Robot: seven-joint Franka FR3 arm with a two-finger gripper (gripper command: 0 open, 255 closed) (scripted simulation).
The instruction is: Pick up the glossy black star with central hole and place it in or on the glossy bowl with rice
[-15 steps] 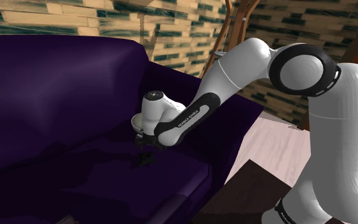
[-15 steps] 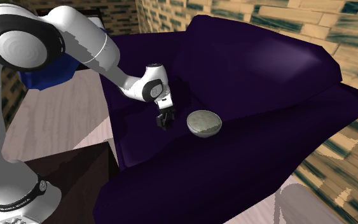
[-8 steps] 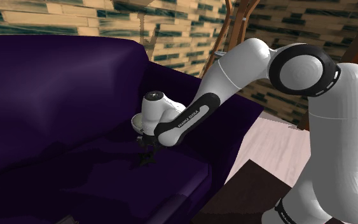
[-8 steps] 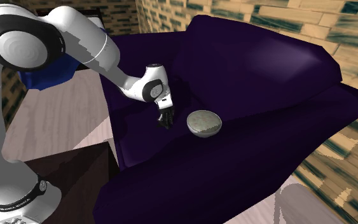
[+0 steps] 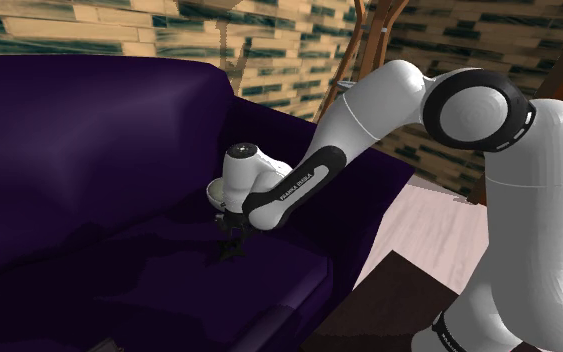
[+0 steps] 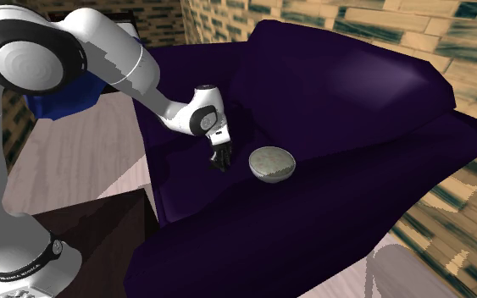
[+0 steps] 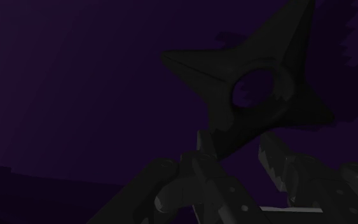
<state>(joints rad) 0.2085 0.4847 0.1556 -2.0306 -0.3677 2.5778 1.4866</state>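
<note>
Closest in, the wrist view has the two black fingers (image 7: 278, 167) drawn in on one arm of the black star (image 7: 212, 79). One stands on each side of that arm, right against its edges, so I judge that they clasp it rather than stand wide apart. The star lies flat on the dark purple sofa (image 6: 355, 102), and the cushion shows through its central hole. It has not been raised.

The reach and descent look done, and the grasp looks made or nearly so. The lift, the short carry and the release are left to do.

In the second exterior view the fingers (image 6: 219, 161) point down at the seat near its front edge. The bowl (image 6: 266, 176) sits just beside them, on that view's right, upright on the same seat. It is round and glossy grey. It holds a pale, mottled filling that I take for the rice, and no star is in it.

In the shoulder view a bit of the bowl's rim (image 5: 212, 188) peeps out behind the wrist. Farther back rise the sofa's backrest and a tan brick wall (image 5: 99, 30).
</note>
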